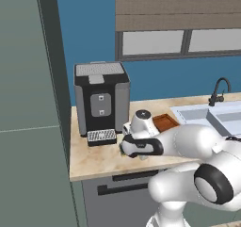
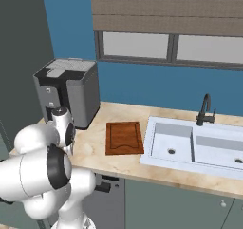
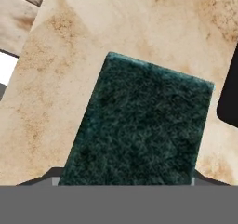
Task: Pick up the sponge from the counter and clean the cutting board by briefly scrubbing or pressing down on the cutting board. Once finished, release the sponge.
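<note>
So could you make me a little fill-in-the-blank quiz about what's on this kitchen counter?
1. The sponge held just above the counter shows a dark ____ scrub top.
2. The cutting board lies between the coffee machine and the ____.
3. The cutting board is made of reddish-brown ____.

Missing words: green; sink; wood

The beige marbled countertop [image 2: 180, 173] runs above grey cabinet fronts; the cutting board [image 2: 124, 138] lies flat on it, just left of the sink [image 2: 190, 149]; a coffee machine [image 1: 101, 96] stands at the left end by the wall, its drip tray [image 1: 101, 136] in front; the sponge [image 3: 139, 125] is held green side up just above the countertop.
</note>
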Available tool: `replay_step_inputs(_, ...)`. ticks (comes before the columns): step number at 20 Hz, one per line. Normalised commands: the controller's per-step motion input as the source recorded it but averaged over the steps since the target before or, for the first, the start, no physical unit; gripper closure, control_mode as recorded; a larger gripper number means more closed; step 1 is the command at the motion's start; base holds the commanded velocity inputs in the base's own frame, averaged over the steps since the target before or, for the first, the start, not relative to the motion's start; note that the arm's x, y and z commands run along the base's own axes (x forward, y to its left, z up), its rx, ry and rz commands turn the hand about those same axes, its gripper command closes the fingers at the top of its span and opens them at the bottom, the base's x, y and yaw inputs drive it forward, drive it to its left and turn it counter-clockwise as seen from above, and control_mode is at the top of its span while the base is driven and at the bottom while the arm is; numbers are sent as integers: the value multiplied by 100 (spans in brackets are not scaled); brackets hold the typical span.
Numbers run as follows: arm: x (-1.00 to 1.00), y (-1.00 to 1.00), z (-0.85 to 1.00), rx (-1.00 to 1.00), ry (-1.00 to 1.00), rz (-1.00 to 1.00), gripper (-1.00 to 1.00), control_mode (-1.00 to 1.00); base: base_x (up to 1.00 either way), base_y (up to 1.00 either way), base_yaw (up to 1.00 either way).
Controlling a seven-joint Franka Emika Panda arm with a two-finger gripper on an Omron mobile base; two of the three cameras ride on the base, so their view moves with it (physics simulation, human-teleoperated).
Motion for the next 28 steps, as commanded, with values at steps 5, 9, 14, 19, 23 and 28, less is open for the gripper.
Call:
replay_step_inputs(5, -4, 0, 0, 0, 0, 0, -100, -100, 0, 0, 0)
replay_step_inputs(9, 0, 0, 4, 0, 0, 0, -100, -100, 0, 0, 0)
replay_step_inputs(14, -37, -13, 44, 0, -1, 1, -100, -100, 0, 0, 0)
replay_step_inputs(19, -98, -36, 62, 0, -1, 0, -100, -100, 0, 0, 0)
replay_step_inputs(23, -100, -37, 75, 0, -1, -10, -100, -100, 0, 0, 0)
replay_step_inputs(28, -90, -39, 82, 0, 0, -27, -100, -100, 0, 0, 0)
